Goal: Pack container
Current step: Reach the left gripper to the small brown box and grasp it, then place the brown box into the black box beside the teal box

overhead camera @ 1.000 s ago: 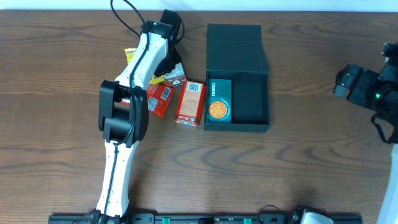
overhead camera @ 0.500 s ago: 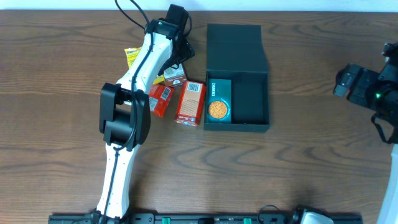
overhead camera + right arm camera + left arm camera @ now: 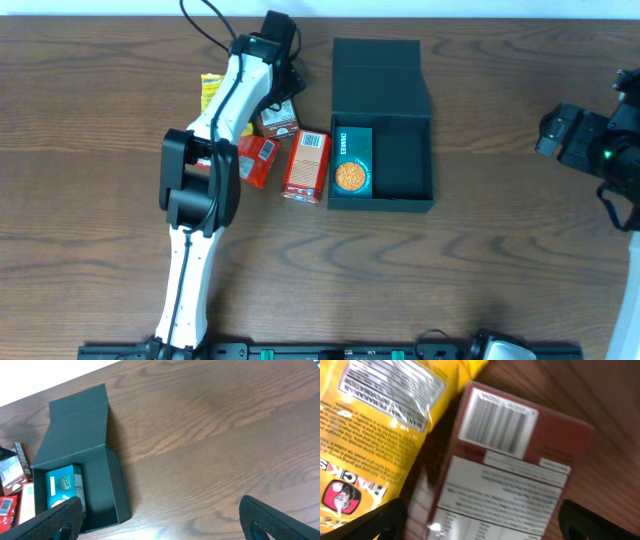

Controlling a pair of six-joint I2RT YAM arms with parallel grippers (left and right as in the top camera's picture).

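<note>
The container [image 3: 400,150] is a black box lying open on the table, its flap lid [image 3: 378,72] folded back. A teal cookie box [image 3: 352,162] lies in its left half. In the right wrist view the container [image 3: 107,485] sits at the left. My left gripper [image 3: 283,82] hovers open over the snack pile to the left of the container. Its fingers [image 3: 375,522] stand on either side of a dark red box [image 3: 510,475], apart from it. My right gripper [image 3: 160,527] is open over bare wood, far right of the container.
A yellow snack bag [image 3: 375,420] lies beside the dark red box [image 3: 278,122]. An orange carton [image 3: 307,165] rests against the container's left wall, with a red packet [image 3: 257,160] to its left. My left arm [image 3: 200,210] stretches from the table's front edge to the pile.
My left gripper has gone from shut to open and shifted slightly over the snack pile. The right arm has not moved.
</note>
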